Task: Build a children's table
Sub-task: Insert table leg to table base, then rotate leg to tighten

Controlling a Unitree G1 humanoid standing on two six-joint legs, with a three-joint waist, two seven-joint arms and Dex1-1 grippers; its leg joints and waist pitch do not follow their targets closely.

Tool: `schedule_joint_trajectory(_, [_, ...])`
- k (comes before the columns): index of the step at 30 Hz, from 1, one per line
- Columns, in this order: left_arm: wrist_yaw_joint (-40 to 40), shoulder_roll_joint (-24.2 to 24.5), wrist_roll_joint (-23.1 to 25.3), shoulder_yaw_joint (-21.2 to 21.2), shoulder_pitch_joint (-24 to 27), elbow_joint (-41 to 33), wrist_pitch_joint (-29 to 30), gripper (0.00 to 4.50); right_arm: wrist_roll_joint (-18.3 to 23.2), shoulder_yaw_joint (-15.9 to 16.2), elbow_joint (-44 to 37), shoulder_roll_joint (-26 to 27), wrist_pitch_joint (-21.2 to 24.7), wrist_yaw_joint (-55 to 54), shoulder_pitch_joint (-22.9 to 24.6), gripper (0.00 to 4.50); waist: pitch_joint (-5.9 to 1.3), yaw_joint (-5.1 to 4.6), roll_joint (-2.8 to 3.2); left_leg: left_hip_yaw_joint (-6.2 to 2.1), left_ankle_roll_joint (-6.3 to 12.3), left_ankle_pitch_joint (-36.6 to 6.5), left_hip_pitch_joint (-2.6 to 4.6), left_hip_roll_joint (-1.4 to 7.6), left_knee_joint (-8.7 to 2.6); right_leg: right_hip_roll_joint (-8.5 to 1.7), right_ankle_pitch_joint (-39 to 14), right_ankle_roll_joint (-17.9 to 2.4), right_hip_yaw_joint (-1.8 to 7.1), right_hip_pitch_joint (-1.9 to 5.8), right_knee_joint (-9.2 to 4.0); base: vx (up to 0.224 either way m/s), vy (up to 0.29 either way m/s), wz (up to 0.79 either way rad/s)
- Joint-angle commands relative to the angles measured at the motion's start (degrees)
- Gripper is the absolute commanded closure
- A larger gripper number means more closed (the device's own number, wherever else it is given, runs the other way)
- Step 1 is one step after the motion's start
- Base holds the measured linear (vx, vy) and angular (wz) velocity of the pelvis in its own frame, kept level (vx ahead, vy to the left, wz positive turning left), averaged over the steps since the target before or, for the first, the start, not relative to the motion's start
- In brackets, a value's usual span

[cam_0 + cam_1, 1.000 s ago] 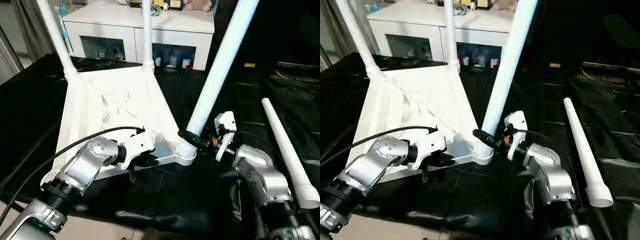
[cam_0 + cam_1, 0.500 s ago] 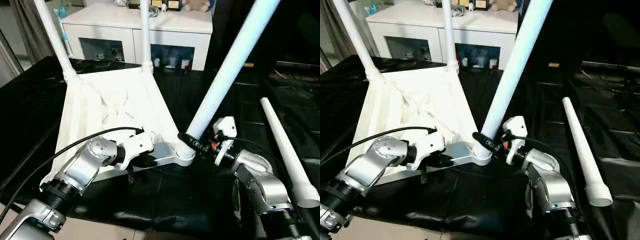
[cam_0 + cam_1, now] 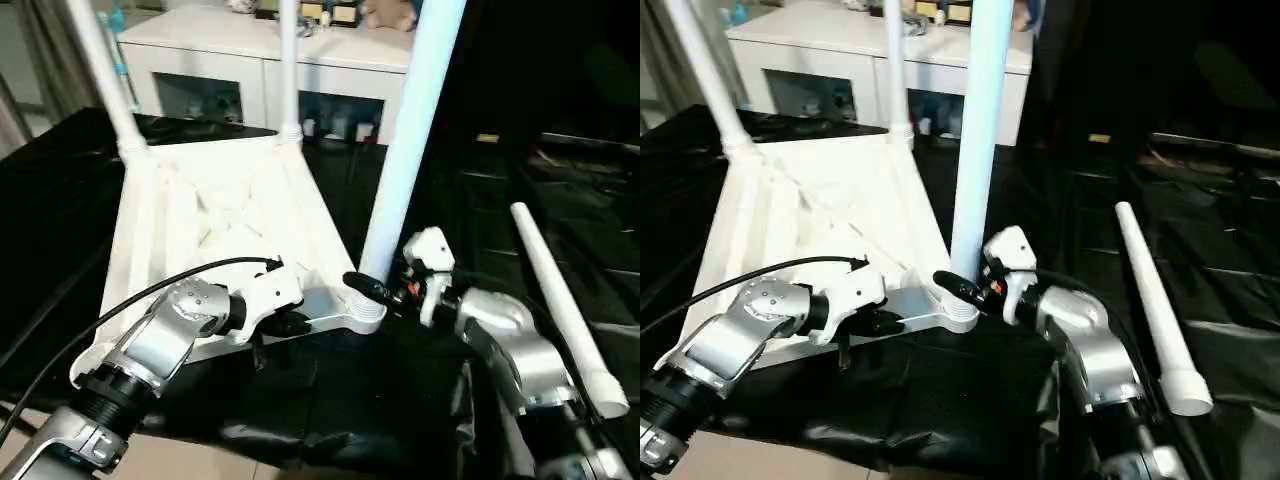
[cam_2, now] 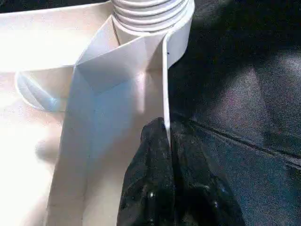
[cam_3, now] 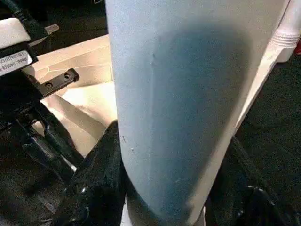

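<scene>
Children's table (image 3: pixel 210 215) lies upside down on black sheeting (image 3: pixel 330 400), ribbed underside up, two far legs (image 3: pixel 100 70) standing in their back corner sockets. Third leg (image 3: pixel 405 150) stands near upright in the near corner socket (image 3: pixel 365 310), directly between the two claws. Right gripper (image 3: pixel 385 288) is clamped around this leg's base just above the socket, fingers (image 5: pixel 94 183) pressed against the tube on either side. Left gripper (image 4: pixel 167 141) is pressed together, pinching the thin table rim (image 4: pixel 164 84) just beside that socket. Fourth leg (image 3: pixel 560 300) lies loose on the sheeting, outboard of the right gripper, well apart. White cabinet (image 3: pixel 250 60) stands beyond the table's far edge.
</scene>
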Motion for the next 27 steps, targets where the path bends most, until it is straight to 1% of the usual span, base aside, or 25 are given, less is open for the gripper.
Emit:
schedule_joint_trajectory(1, [0.7, 0.5, 1.5, 0.1, 0.7, -0.2, 0.6, 4.5, -2.2, 2.7, 7.5, -0.5, 4.9, 0.1, 0.9, 2.66, -0.98, -0.16, 0.19, -1.54, -1.89, -23.0, 0.41, 2.84, -4.98, -4.53, -21.3, -7.3, 3.2, 0.31, -5.97, 0.0, 0.0, 0.0])
schedule_joint_trajectory(3, [0.1, 0.8, 1.5, -0.2, 0.7, -0.3, 0.9, 4.5, -2.3, 2.7, 8.2, -0.6, 4.9, 0.3, 0.6, 2.66, -0.96, -0.29, 0.21, -1.51, -1.97, -23.0, 0.42, 2.81, -4.96, -4.54, -21.3, -7.3, 3.21, 0.24, -6.01, 0.0, 0.0, 0.0])
schedule_joint_trajectory(5, [-1.0, 1.3, 1.5, -0.6, 0.8, -0.6, 1.3, 4.5, -2.6, 2.8, 9.1, -0.9, 5.9, 0.9, 0.4, 2.66, -0.94, -0.41, 0.17, -1.52, -1.98, -23.2, 0.45, 2.82, -4.97, -4.55, -21.8, -7.2, 3.23, 0.24, -6.09, 0.0, 0.0, 0.0])
schedule_joint_trajectory(6, [-1.3, 1.5, 1.5, -0.7, 0.8, -0.6, 1.3, 4.5, -3.0, 3.1, 9.6, -1.2, 6.1, 1.2, 0.4, 2.66, -0.92, -0.52, 0.39, -1.57, -2.04, -23.5, 0.44, 2.83, -5.02, -4.52, -22.0, -7.2, 3.23, 0.24, -6.1, 0.0, 0.0, 0.0])
schedule_joint_trajectory(7, [-1.3, 1.5, 1.5, -0.7, 0.8, -0.6, 1.3, 4.5, -3.2, 3.2, 9.7, -1.3, 6.1, 1.2, 0.5, 2.66, -0.96, -0.55, 0.31, -1.56, -2.06, -23.6, 0.45, 2.84, -4.98, -4.52, -21.9, -7.2, 3.22, 0.23, -6.13, 0.0, 0.0, 0.0])
schedule_joint_trajectory(8, [-1.4, 1.4, 1.5, -0.6, 0.6, -0.3, 1.2, 4.5, -3.7, 3.4, 10.4, -1.4, 6.0, 1.2, 0.7, 2.66, -0.96, -0.57, 0.4, -1.59, -2.1, -23.6, 0.42, 2.82, -5.0, -4.52, -21.9, -7.2, 3.22, 0.27, -6.11, 0.0, 0.0, 0.0])
schedule_joint_trajectory(9, [-1.5, 1.2, 1.3, -0.6, 0.4, -0.2, 1.7, 4.5, -3.5, 3.2, 10.6, -1.3, 5.9, 0.9, 0.6, 2.66, -1.0, -0.6, 0.38, -1.55, -2.15, -23.5, 0.5, 2.86, -4.98, -4.47, -21.2, -7.4, 3.24, 0.21, -6.12, 0.0, 0.0, 0.0])
schedule_joint_trajectory(10, [-1.7, 1.1, 1.1, -0.5, 0.3, -0.2, 2.0, 4.5, -3.4, 3.2, 10.7, -1.3, 5.9, 0.9, 0.6, 2.66, -1.02, -0.62, 0.53, -1.52, -2.25, -23.6, 0.55, 2.86, -5.0, -4.4, -20.4, -7.7, 3.25, 0.2, -6.03, 0.0, 0.0, 0.0])
schedule_joint_trajectory(12, [-1.7, 0.9, 1.0, -0.5, 0.2, -0.2, 2.3, 4.5, -3.2, 3.1, 10.7, -1.2, 5.9, 0.7, 0.4, 2.66, -0.97, -0.69, 0.51, -1.48, -2.31, -23.9, 0.62, 2.85, -5.0, -4.33, -20.0, -8.0, 3.24, 0.16, -6.01, 0.0, 0.0, 0.0])
schedule_joint_trajectory(13, [-1.5, 0.7, 1.1, -0.5, -0.1, 0.0, 2.5, 4.06, -3.0, 2.9, 10.7, -0.9, 5.9, 0.5, 0.2, 2.66, -0.92, -0.7, 0.73, -1.52, -2.42, -24.6, 0.68, 2.82, -5.01, -4.37, -20.7, -8.1, 3.23, 0.1, -6.07, 0.0, 0.0, 0.0])
schedule_joint_trajectory(14, [-1.5, 0.6, 1.1, -0.5, -0.1, 0.0, 2.5, 3.95, -3.0, 2.9, 10.7, -0.9, 5.9, 0.4, 0.2, 2.66, -0.91, -0.79, 0.62, -1.5, -2.48, -25.0, 0.7, 2.81, -5.01, -4.35, -21.2, -8.0, 3.22, 0.09, -6.15, 0.0, 0.0, 0.0])
schedule_joint_trajectory(15, [-1.6, 0.6, 1.2, -0.7, -0.3, 0.2, 2.6, 3.95, -2.9, 2.8, 10.6, -0.8, 5.9, 0.3, 0.1, 2.66, -0.85, -0.77, 0.64, -1.58, -2.56, -25.6, 0.77, 2.83, -5.02, -4.42, -22.3, -7.8, 3.23, 0.0, -6.28, 0.0, 0.0, 0.0])
schedule_joint_trajectory(17, [-1.1, 0.7, 2.2, -1.2, -0.6, 0.6, 2.8, 3.89, -2.8, 2.7, 10.5, -0.5, 6.0, 0.2, -0.1, 2.66, -0.8, -0.86, 0.9, -1.72, -2.78, -26.4, 0.78, 2.88, -5.14, -4.42, -23.2, -7.4, 3.22, -0.07, -6.37, 0.0, 0.0, 0.0])
schedule_joint_trajectory(18, [-0.7, 0.7, 2.7, -1.3, -0.6, 0.8, 2.8, 3.75, -2.8, 2.7, 10.5, -0.4, 6.1, 0.2, -0.2, 2.66, -0.8, -0.88, 0.74, -1.74, -2.83, -26.8, 0.78, 2.87, -5.14, -4.42, -23.7, -7.1, 3.21, -0.06, -6.43, 0.0, 0.0, 0.0])
schedule_joint_trajectory(19, [-0.6, 0.7, 2.8, -1.3, -0.7, 0.9, 2.9, 3.75, -2.8, 2.7, 10.5, -0.4, 6.1, 0.2, -0.2, 2.66, -0.79, -0.87, 0.72, -1.77, -2.79, -26.9, 0.81, 2.87, -5.17, -4.47, -24.2, -6.9, 3.22, -0.09, -6.5, 0.0, 0.0, 0.0])
schedule_joint_trajectory(20, [-0.3, 0.7, 2.9, -1.3, -0.8, 1.2, 3.0, 3.75, -2.8, 2.7, 10.5, -0.3, 6.1, 0.1, -0.2, 2.66, -0.79, -0.82, 0.9, -1.8, -2.82, -26.9, 0.78, 2.86, -5.16, -4.49, -24.1, -6.9, 3.23, -0.09, -6.45, 0.0, 0.0, 0.0])
schedule_joint_trajectory(21, [-0.2, 0.7, 3.2, -1.3, -1.0, 1.5, 3.1, 3.66, -2.7, 2.6, 10.4, -0.3, 6.0, 0.1, -0.3, 2.66, -0.74, -0.79, 0.9, -1.76, -2.77, -27.1, 0.87, 2.84, -5.14, -4.53, -24.6, -6.9, 3.26, -0.21, -6.6, 0.0, 0.0, 0.0])
schedule_joint_trajectory(23, [-0.5, 0.9, 3.1, -1.1, -1.1, 1.8, 3.6, 3.62, -2.6, 2.4, 10.5, -0.2, 5.9, 0.0, -0.3, 2.66, -0.72, -0.77, 0.99, -1.78, -2.71, -27.0, 0.84, 2.8, -5.12, -4.54, -24.9, -6.9, 3.27, -0.22, -6.66, 0.0, 0.0, 0.0])
schedule_joint_trajectory(24, [-0.6, 1.0, 3.1, -1.0, -1.2, 1.8, 3.7, 3.62, -2.6, 2.4, 10.6, -0.1, 5.8, -0.1, -0.4, 2.66, -0.7, -0.78, 0.92, -1.78, -2.61, -26.9, 0.77, 2.79, -5.15, -4.54, -25.1, -6.9, 3.25, -0.19, -6.67, 0.0, 0.0, 0.0])
schedule_joint_trajectory(25, [-0.5, 1.0, 3.0, -1.0, -1.2, 1.9, 3.7, 3.84, -2.6, 2.4, 10.6, -0.1, 5.8, -0.1, -0.4, 2.66, -0.7, -0.78, 0.99, -1.79, -2.57, -26.7, 0.73, 2.8, -5.18, -4.55, -25.1, -6.8, 3.25, -0.15, -6.69, 0.0, 0.0, 0.0])
schedule_joint_trajectory(26, [0.1, 0.6, 2.8, -0.3, -1.4, 2.1, 3.3, 3.95, -2.5, 2.3, 10.7, -0.1, 5.7, -0.2, -0.4, 2.66, -0.7, -0.78, 1.13, -1.84, -2.6, -26.6, 0.69, 2.81, -5.2, -4.56, -25.0, -6.9, 3.24, -0.13, -6.65, 0.0, 0.0, 0.0])
schedule_joint_trajectory(27, [0.5, 0.3, 2.7, 0.2, -1.4, 2.3, 2.9, 4.02, -2.4, 2.2, 10.7, 0.0, 5.7, -0.3, -0.4, 2.66, -0.73, -0.78, 1.07, -1.81, -2.61, -26.5, 0.73, 2.84, -5.21, -4.52, -24.5, -7.0, 3.23, -0.15, -6.65, 0.0, 0.0, 0.0])
